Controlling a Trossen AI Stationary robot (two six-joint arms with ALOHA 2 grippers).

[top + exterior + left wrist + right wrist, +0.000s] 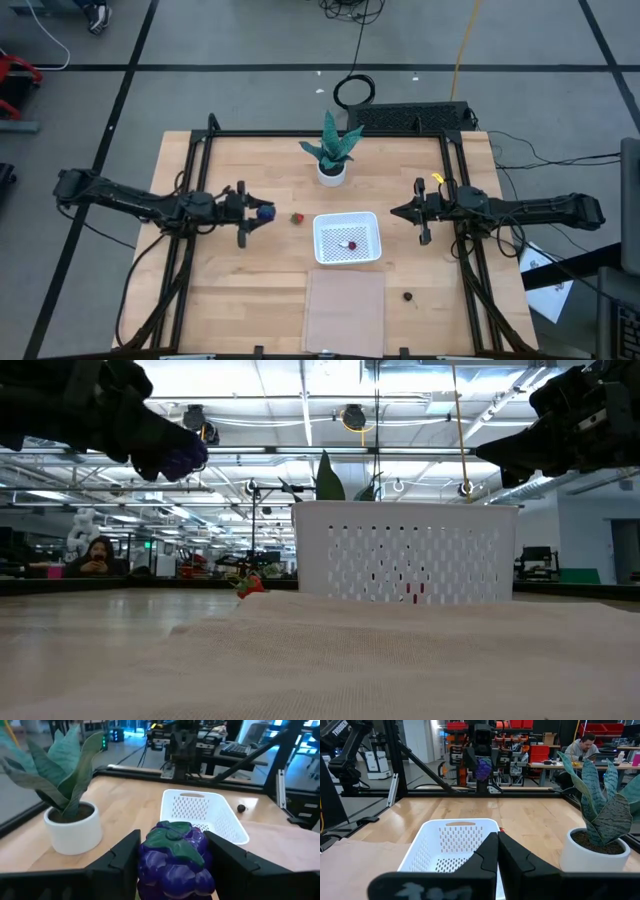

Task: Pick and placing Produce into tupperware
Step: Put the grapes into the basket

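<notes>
I see a pale wood-grain bench (pixel 240 280), matt. The tupperware (pixel 347 238) looks like white perforated plastic. The grape cluster (pixel 173 860) is glossy, smooth purple plastic with a green leaf. The left end effector (pixel 172 870) has matt black fingers (pixel 122 857). The plant pot (pixel 75 827) is smooth and white.

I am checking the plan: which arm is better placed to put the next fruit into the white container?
The left. Its tool already holds the purple grape cluster above the table, beside the white container. The right tool is shut and empty.
</notes>
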